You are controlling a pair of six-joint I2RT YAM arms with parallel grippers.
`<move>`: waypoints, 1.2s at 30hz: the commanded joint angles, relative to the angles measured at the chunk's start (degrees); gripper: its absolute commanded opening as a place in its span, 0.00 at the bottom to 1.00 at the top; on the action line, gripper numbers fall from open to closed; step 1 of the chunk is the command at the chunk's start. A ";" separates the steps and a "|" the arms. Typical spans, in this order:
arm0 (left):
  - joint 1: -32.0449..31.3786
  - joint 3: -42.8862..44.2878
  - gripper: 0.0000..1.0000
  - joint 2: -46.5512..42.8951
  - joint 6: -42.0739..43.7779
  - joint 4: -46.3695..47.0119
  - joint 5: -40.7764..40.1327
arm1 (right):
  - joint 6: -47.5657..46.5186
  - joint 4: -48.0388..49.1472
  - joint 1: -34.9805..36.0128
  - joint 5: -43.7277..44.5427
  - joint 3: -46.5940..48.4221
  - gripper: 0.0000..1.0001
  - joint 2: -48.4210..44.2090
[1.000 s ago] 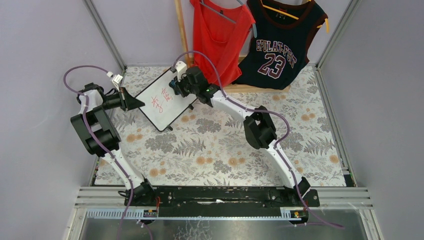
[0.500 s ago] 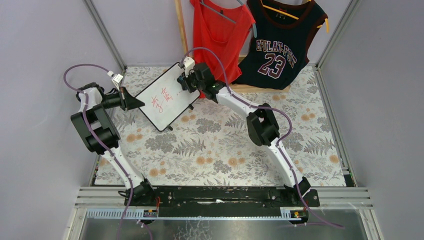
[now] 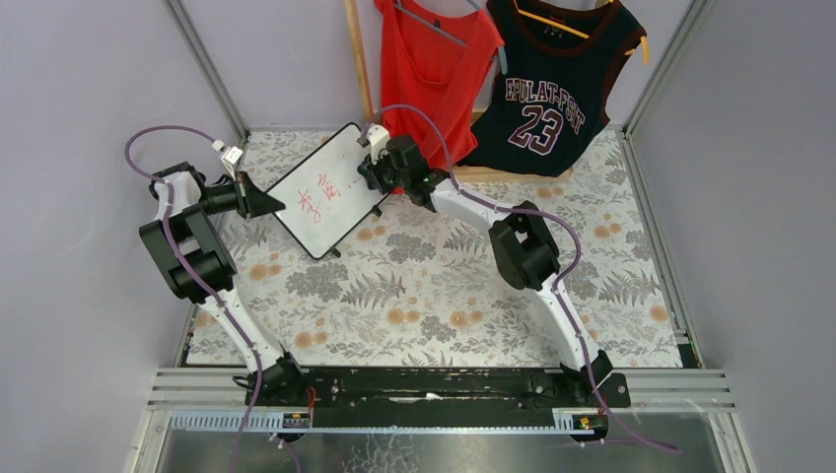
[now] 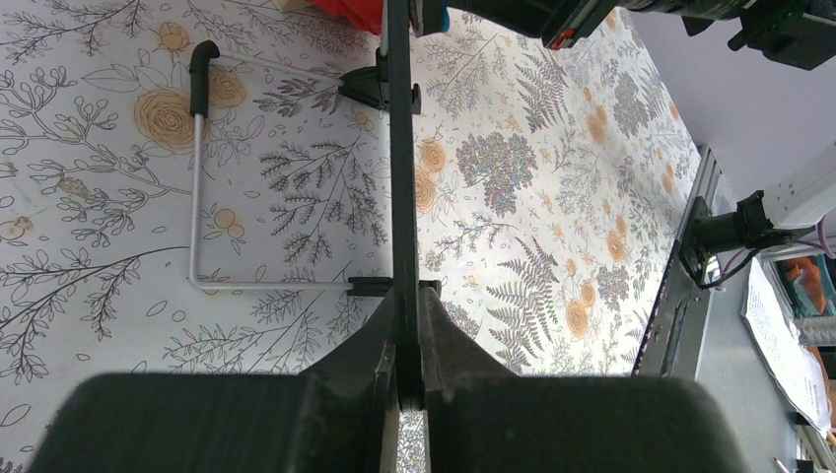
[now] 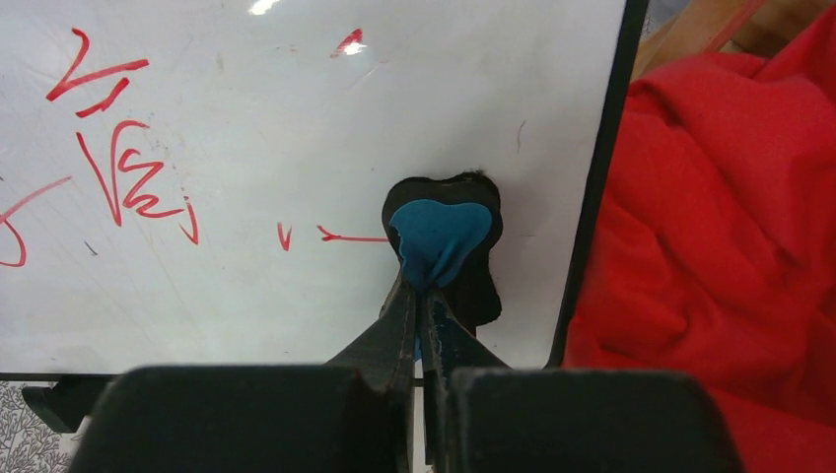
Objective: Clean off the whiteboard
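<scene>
The whiteboard [image 3: 335, 219] stands tilted left of centre toward the back of the table, with red characters [image 3: 320, 192] on its face. My left gripper [image 3: 277, 206] is shut on its left edge. In the left wrist view that black edge [image 4: 399, 148] runs straight up from between the jaws of my left gripper [image 4: 409, 330]. My right gripper [image 5: 422, 294] is shut on a blue eraser [image 5: 439, 236] with a black pad, pressed to the whiteboard [image 5: 296, 108] near its right frame. Red strokes [image 5: 118, 168] lie to the eraser's left, and a short red dash touches it.
A red top [image 3: 434, 69] and a dark number 23 jersey [image 3: 557, 84] hang at the back; the red cloth [image 5: 710, 227] lies just right of the board's frame. The board's wire stand [image 4: 195, 177] rests on the floral tablecloth [image 3: 444, 286]. Metal posts [image 3: 207, 69] flank the table.
My right gripper has slid the eraser across the board toward its far right edge. The left gripper has kept its hold in the same place.
</scene>
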 commanded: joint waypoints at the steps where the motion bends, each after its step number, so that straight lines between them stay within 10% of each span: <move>1: -0.60 -0.10 0.00 0.48 3.78 -1.45 -5.11 | -0.11 1.13 3.23 0.06 -1.35 0.00 -3.68; 16: -0.92 -0.77 0.00 0.06 3.73 -1.36 -5.09 | -0.95 -0.92 8.73 0.09 3.96 0.00 -0.91; 36: -0.87 -1.41 0.00 -0.81 3.94 -1.41 -5.37 | -2.26 -4.82 -1.07 4.10 10.82 0.00 4.36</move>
